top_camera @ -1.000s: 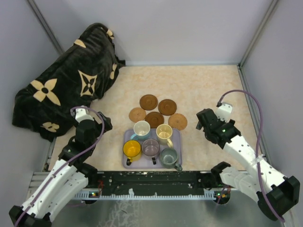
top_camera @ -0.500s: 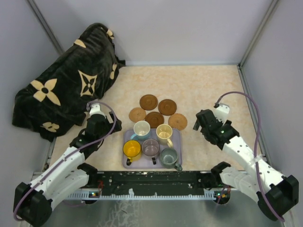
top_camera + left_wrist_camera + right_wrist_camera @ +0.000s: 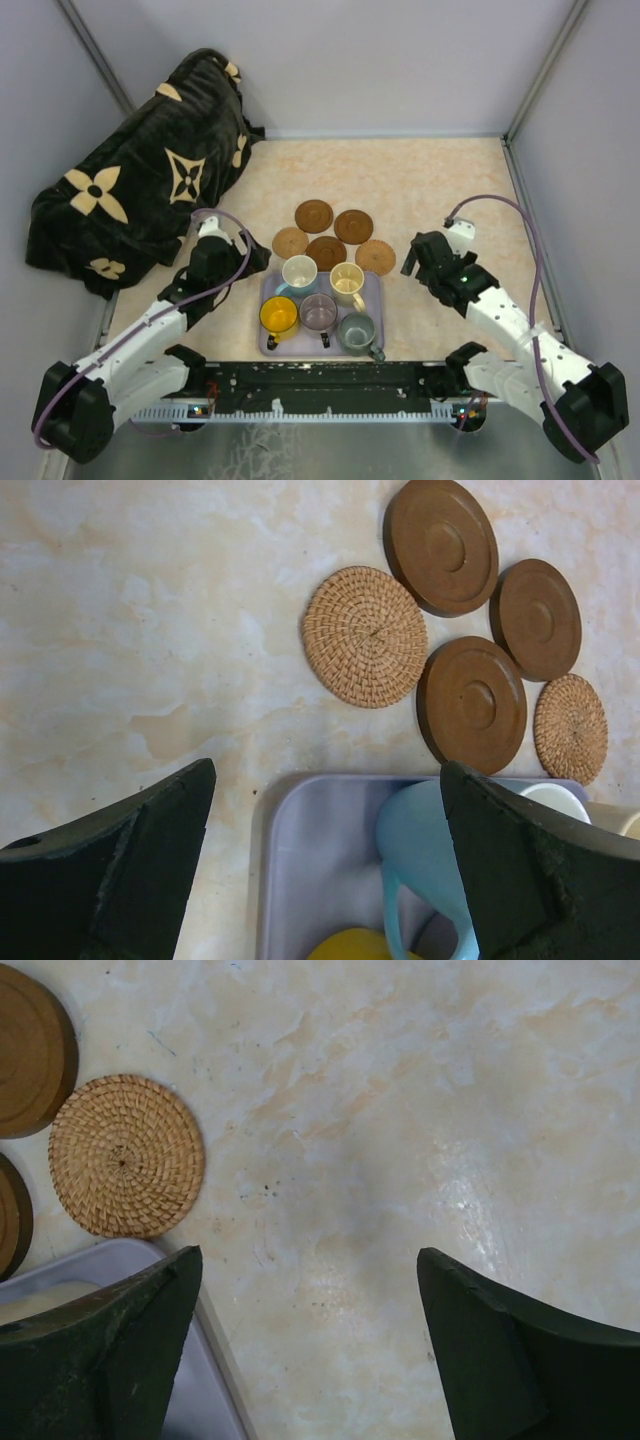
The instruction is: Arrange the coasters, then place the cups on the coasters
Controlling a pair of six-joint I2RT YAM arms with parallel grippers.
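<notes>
Hovering empty, jaws spread wide: black left gripper [image 3: 328, 772], black right gripper [image 3: 308, 1257].
Between, lavender rectangular tray [image 3: 320, 870] of five small mugs [image 3: 319, 311]; beyond, five round wooden and woven coasters [image 3: 326, 250].

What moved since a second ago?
The left pincer swung right toward the tray; the right pincer crept a little left toward the coasters. Both are open, holding nothing. The cups, coasters and tray stayed put.

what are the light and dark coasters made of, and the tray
Light coasters: look like woven rattan or straw, with a visible spiral coil, matte. Dark coasters: likely wood, smooth brown with a turned ring recess. Tray: probably plastic, plain lavender, smooth with rounded corner.
</notes>
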